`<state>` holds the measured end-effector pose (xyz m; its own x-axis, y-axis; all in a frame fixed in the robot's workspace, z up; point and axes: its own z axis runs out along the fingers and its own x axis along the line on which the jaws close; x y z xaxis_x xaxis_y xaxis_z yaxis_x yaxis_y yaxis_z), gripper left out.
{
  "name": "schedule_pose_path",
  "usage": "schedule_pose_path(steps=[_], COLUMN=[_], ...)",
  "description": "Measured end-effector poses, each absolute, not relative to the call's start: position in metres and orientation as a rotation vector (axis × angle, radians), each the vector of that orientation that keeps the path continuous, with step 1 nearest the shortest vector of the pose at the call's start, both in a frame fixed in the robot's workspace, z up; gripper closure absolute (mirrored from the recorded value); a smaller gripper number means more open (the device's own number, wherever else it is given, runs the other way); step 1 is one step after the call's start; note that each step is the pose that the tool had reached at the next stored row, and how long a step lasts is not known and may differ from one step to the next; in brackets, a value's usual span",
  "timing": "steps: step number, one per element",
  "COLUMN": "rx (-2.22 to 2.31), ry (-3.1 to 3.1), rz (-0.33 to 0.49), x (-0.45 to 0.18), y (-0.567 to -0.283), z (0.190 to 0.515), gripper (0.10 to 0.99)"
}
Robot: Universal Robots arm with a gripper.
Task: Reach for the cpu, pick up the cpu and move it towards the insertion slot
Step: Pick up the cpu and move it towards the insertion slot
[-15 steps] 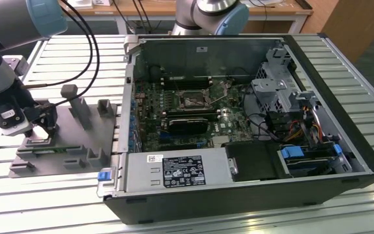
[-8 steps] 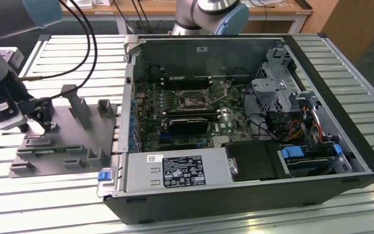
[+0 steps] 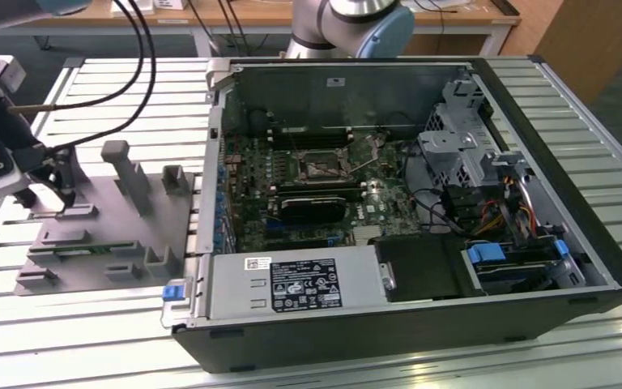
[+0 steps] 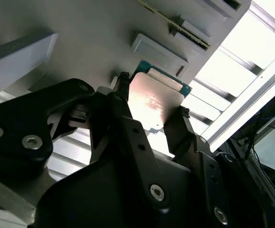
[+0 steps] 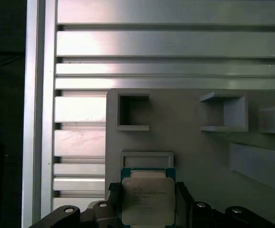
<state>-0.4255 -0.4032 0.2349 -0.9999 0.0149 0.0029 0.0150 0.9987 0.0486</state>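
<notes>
The cpu (image 5: 146,202) is a small square chip with a silvery top and a green rim. It sits between the two black fingers (image 4: 124,97) of my gripper (image 4: 152,108), which is shut on its opposite edges. In the first wrist view the gripper (image 5: 147,191) holds the chip just beside a low empty square frame (image 5: 147,158) on the grey fixture plate (image 5: 185,137). In the exterior view the gripper (image 3: 49,193) hangs over the fixture plate (image 3: 95,243) at that view's left. The insertion slot (image 3: 320,166) is a dark square socket on the green board inside the open computer case, well off to that view's right.
Grey upright fixture blocks (image 3: 127,174) stand on the plate between the gripper and the case wall (image 3: 216,162). Inside the case lie a long black card (image 3: 311,209), a power supply (image 3: 289,284) and a drive cage (image 3: 457,150). Cables (image 3: 138,73) hang above the slatted metal table (image 3: 95,81).
</notes>
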Motion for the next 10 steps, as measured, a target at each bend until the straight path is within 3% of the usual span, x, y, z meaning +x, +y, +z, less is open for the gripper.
schedule_pose_path(steps=[10], rx=[-0.024], ry=[-3.138], rz=[-0.083], x=[-0.425], y=[-0.403], z=[0.272], gripper=[0.545])
